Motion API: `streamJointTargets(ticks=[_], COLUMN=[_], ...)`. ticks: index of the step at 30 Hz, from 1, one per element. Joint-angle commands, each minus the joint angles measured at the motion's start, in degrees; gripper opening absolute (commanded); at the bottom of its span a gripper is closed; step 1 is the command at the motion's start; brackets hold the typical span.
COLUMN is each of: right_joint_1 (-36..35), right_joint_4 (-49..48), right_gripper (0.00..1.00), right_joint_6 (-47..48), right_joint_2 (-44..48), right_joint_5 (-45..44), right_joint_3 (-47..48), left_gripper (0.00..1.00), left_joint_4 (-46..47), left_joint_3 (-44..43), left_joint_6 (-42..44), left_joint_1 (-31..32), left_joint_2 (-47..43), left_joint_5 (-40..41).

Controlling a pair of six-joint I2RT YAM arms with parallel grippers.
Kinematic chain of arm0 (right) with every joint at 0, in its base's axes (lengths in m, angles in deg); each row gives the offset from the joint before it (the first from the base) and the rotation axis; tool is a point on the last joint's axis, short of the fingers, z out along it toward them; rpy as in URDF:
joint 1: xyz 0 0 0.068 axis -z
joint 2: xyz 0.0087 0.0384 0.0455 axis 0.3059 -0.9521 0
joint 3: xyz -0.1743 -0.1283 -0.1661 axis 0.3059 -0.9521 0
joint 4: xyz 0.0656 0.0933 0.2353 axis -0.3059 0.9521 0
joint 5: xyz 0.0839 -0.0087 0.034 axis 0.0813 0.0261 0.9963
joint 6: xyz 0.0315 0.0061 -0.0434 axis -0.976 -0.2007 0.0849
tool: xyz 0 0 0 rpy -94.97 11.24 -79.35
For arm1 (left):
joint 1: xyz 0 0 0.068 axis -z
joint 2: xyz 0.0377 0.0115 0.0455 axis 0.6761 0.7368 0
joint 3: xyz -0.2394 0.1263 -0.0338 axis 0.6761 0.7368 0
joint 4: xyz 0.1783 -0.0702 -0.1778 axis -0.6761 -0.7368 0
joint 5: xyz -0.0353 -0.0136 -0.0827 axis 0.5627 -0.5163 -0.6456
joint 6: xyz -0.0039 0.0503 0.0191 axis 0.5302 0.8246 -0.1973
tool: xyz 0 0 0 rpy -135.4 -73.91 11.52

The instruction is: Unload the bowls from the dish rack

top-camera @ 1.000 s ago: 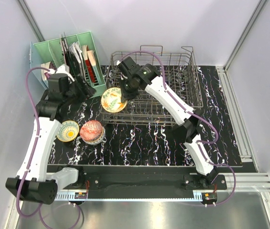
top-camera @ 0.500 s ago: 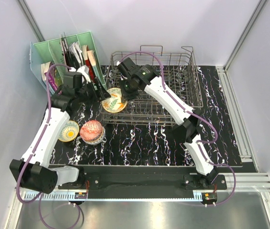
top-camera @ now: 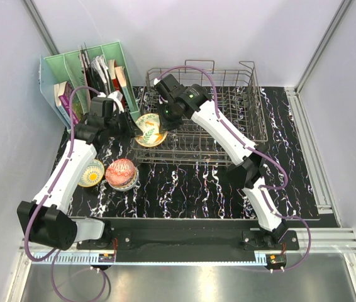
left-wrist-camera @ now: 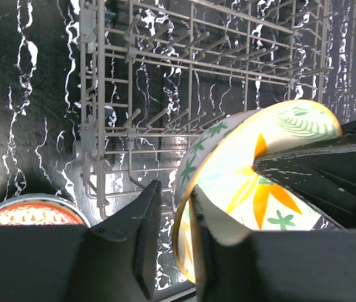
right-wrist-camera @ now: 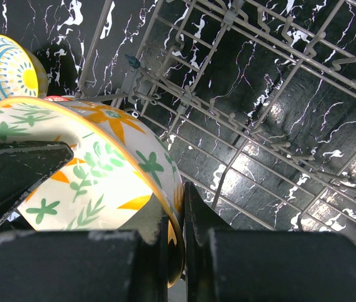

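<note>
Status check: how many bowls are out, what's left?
Done: the blue-and-yellow bowl and red-pink bowl sit on the table. In hand: the right gripper pinches the floral bowl over the left end of the dish rack; the left gripper straddles its rim. Left: setting it down; no other bowl shows in the rack.

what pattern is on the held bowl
Bowl: cream, orange and green leaves, yellow rim; best in right wrist view.

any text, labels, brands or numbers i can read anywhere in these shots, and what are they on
No text can be read in any view.
The floral bowl: only painted leaves and flowers, no letters.
The things standing in the green holder: any print is too small to read.
The small boards at the arm bases: too small and blurred to read.
</note>
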Motion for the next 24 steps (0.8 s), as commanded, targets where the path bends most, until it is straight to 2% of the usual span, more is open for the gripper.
streamJointTargets(ticks=[1, 4, 17, 24], right_joint_1=[-0.3, -0.2, 0.3, 0.5], right_joint_4=[-3.1, -3.1, -3.3, -3.8], right_gripper=[0.0, 0.0, 0.01, 0.24], right_joint_6=[0.3, 0.1, -0.3, -0.4], right_joint_2=[2.2, 2.0, 2.1, 1.8], right_joint_5=[0.3, 1.0, 3.1, 3.4], right_joint_3=[3.6, 3.3, 2.3, 1.6], left_gripper=[0.23, 0.0, 0.0, 0.0], left_joint_4=[6.0, 7.7, 11.6, 12.6], left_joint_3=[0.4, 1.0, -0.5, -2.1], left_joint_6=[0.3, -0.1, -0.9, -1.8], left_joint_1=[0.1, 0.2, 0.5, 2.3], left_joint_2=[0.2, 0.2, -0.7, -0.9], left_joint_5=[-2.8, -3.9, -7.2, -7.0])
